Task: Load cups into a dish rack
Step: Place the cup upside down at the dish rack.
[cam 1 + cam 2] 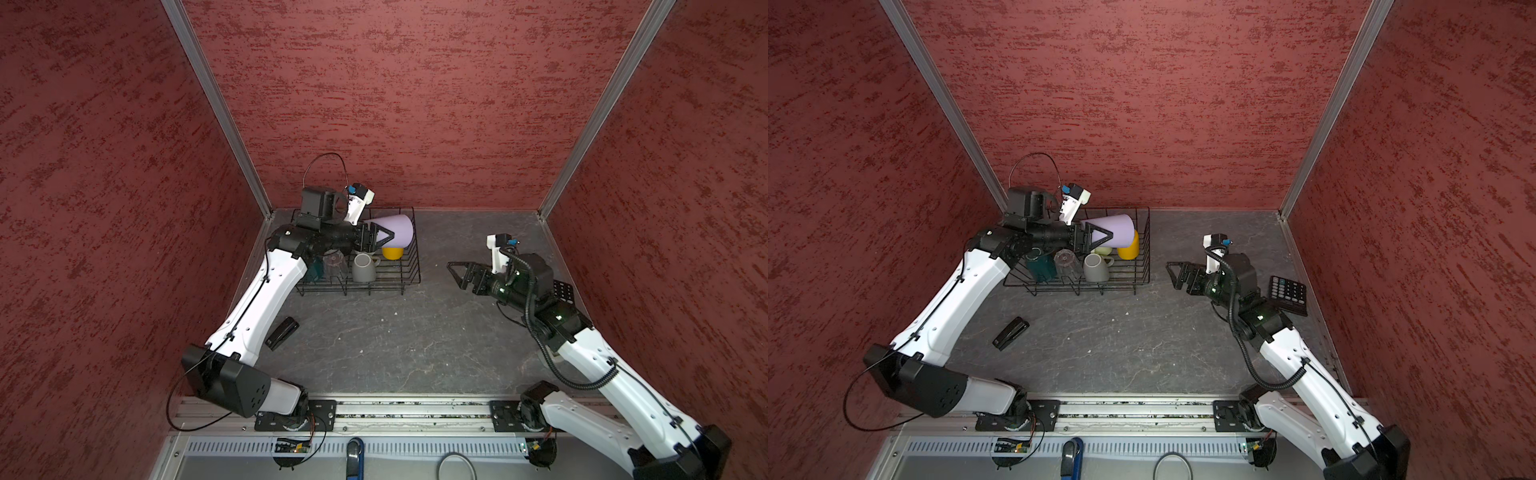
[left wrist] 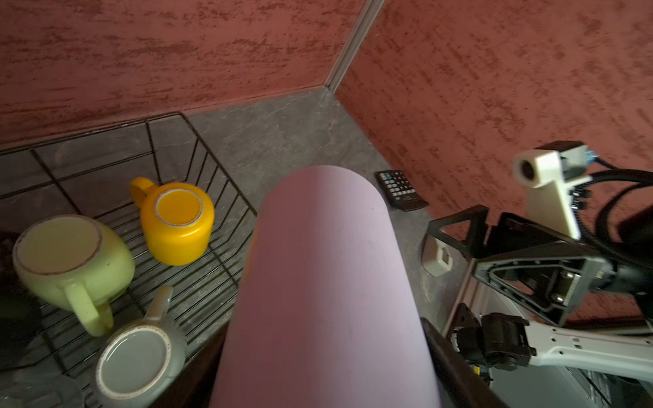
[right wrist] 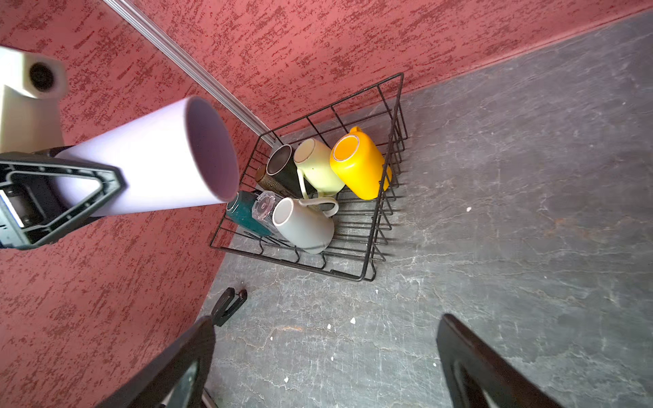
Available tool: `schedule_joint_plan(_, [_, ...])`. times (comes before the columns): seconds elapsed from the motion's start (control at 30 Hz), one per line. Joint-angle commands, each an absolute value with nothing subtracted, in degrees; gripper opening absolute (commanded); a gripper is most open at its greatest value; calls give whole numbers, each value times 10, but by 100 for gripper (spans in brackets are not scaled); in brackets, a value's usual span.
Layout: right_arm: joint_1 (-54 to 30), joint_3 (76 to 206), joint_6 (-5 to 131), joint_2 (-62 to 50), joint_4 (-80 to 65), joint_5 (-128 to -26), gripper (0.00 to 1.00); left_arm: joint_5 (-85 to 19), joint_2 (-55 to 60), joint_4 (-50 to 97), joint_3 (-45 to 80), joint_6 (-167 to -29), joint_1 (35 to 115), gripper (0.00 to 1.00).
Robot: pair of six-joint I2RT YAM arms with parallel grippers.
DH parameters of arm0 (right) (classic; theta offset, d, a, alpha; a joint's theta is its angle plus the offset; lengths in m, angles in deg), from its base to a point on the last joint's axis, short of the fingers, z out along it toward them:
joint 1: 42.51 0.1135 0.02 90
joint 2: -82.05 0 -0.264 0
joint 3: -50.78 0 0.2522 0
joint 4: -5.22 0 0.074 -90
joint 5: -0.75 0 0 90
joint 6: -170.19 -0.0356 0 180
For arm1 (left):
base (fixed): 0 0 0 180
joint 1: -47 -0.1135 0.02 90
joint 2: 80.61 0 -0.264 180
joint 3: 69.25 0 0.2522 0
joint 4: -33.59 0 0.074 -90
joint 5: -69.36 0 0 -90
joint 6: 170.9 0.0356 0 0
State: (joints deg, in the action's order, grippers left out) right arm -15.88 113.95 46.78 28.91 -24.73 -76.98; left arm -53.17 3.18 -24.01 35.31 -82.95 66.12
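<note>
Your lilac tumbler (image 1: 402, 227) is clamped at its base in the left hand (image 1: 388, 235), lying sideways with its mouth toward the right of the frame, raised over the far right part of the rack (image 1: 417, 266). The rack sits on the desk (image 1: 415, 332) left of centre in both top views, against the back wall. Inside it, base up, you have the yellow mug (image 1: 392, 252), the green mug (image 2: 70, 258), the grey mug (image 1: 363, 268), the glass (image 1: 1067, 262) and the teal mug (image 1: 1040, 268); the black mug (image 3: 282, 169) and amber tumbler (image 3: 263, 178) stand behind them. Your right hand (image 1: 454, 275) hangs right of the rack, fingers spread wide and empty. A stapler (image 1: 282, 332) lies lower left, a calculator (image 1: 1288, 295) at the right.
</note>
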Motion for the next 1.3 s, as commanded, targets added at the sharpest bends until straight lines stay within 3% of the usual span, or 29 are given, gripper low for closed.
schedule_joint_plan(0.0, [-163, 1135, 468, 291, -241, -782, 99, -432, 63, -332, 407, -811, 680, 0])
schedule_joint_plan(0.4, [-164, 1120, 465, 297, -235, -778, 99, -265, 202, -429, 525, -789, 747, 0])
schedule_joint_plan(1.27, [-167, 1084, 459, 310, -223, -775, 99, -151, 408, -498, 662, -765, 800, 1])
